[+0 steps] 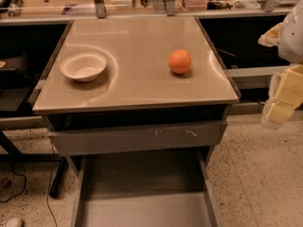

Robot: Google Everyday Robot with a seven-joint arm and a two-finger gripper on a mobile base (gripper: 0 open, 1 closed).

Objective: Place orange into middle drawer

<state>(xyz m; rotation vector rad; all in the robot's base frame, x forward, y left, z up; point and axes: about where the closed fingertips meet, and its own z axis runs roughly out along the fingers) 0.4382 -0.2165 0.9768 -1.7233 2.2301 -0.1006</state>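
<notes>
The orange [180, 61] sits on the cabinet's pale countertop [142, 84], right of centre. The middle drawer [142, 200] is pulled out wide below, near the bottom of the view, with its flat grey floor bare. My gripper [283, 100], with pale yellow parts, hangs at the right edge of the view, off the cabinet's right side and higher than the countertop. It is well to the right of the orange and holds nothing that I can see.
A white bowl [84, 66] stands on the left of the countertop. A drawer with a pale-scratched grey front [137, 137] sits just above the open drawer. Cluttered shelving runs behind the cabinet. Cables [19, 183] lie on the speckled floor at left.
</notes>
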